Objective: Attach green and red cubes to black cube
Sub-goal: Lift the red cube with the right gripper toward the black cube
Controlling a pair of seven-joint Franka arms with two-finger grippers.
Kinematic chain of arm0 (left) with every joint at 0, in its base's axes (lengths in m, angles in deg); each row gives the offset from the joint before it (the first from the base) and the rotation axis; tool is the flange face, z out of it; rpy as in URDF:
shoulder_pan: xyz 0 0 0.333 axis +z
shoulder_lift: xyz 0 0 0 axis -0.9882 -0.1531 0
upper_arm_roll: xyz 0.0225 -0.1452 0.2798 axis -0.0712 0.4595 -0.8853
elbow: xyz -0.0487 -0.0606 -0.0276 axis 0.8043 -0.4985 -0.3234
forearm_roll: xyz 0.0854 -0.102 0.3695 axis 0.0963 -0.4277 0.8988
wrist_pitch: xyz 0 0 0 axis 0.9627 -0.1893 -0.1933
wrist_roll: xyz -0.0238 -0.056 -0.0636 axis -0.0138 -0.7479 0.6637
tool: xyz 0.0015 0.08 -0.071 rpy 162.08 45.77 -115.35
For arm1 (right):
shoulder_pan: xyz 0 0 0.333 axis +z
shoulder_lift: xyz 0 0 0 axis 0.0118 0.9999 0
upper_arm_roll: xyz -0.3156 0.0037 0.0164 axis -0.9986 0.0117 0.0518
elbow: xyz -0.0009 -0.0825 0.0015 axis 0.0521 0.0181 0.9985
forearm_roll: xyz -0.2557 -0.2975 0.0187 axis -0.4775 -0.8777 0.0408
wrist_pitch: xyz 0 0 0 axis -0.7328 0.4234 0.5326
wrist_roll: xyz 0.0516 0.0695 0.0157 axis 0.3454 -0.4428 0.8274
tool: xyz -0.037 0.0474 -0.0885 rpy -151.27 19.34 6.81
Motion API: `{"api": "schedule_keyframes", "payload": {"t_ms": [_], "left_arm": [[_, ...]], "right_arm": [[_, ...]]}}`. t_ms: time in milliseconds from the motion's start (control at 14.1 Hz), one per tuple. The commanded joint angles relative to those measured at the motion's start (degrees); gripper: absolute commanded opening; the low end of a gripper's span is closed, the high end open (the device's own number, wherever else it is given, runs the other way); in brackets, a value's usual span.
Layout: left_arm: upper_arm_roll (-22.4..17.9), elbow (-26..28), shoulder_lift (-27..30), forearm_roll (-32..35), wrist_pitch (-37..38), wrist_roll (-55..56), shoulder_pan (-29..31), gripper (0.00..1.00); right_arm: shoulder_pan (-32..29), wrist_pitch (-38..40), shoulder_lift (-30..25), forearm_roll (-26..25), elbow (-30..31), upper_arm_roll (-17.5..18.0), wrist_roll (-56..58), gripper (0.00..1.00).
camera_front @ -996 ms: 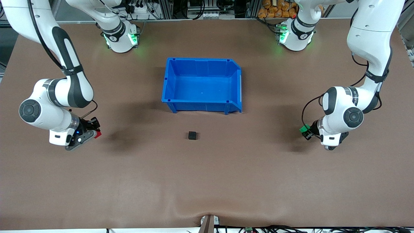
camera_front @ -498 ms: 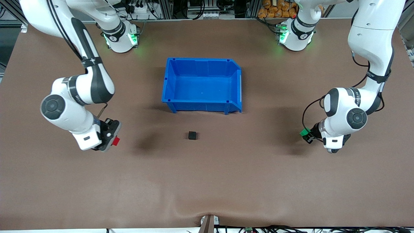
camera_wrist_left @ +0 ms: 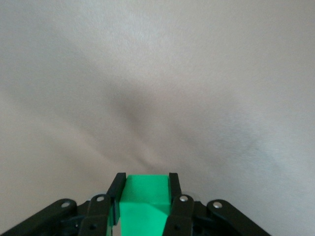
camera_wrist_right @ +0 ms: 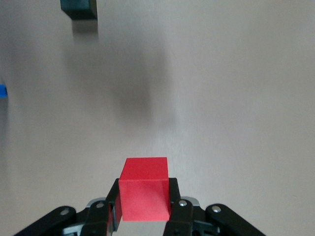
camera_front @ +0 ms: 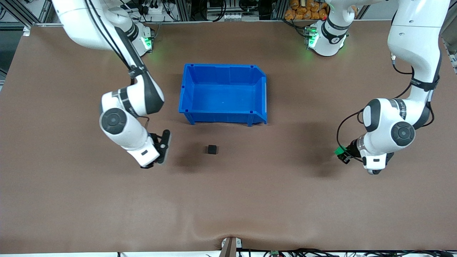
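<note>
The black cube (camera_front: 212, 149) sits on the brown table, nearer the front camera than the blue bin (camera_front: 223, 93); it also shows in the right wrist view (camera_wrist_right: 78, 9). My right gripper (camera_front: 165, 146) is shut on the red cube (camera_wrist_right: 144, 187), above the table beside the black cube toward the right arm's end. The red cube is hidden in the front view. My left gripper (camera_front: 342, 152) is shut on the green cube (camera_front: 339, 151), above the table toward the left arm's end. The green cube fills the jaws in the left wrist view (camera_wrist_left: 144, 199).
The open blue bin stands mid-table with nothing in it. A small fixture (camera_front: 230, 245) sits at the table's front edge. Brown table (camera_front: 250, 200) lies all around the black cube.
My right arm has swung a long way toward the black cube with the red cube. My left gripper has drifted slightly toward the front camera with the green cube.
</note>
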Motion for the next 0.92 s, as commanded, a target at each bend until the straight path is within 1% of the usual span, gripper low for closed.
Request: {"api": "schedule_keyframes", "payload": {"t_ms": [0,213,356,854], "left_arm": [[0.6,-3.9,0.8,-0.9,5.7,2.7,-0.4,0.0],[2.4,-4.3,1.3,-0.9,6.1,5.6,-0.1,0.0],[3.3,-5.2,1.6,-0.9,6.8,8.3,-0.3,0.0],[10.3,-8.0,1.5,-0.9,8.5,21.6,-0.4,0.0]], "right_arm": [[0.9,1.3,5.5,-1.1,-6.7,-0.5,0.4,0.0],[3.8,2.0,8.1,-1.4,-8.8,-0.5,0.1,0.0],[4.3,3.8,9.6,-1.1,-11.0,-0.4,-0.9,0.0],[7.9,3.7,13.6,-1.0,-14.0,-0.4,-7.0,0.0]]}}
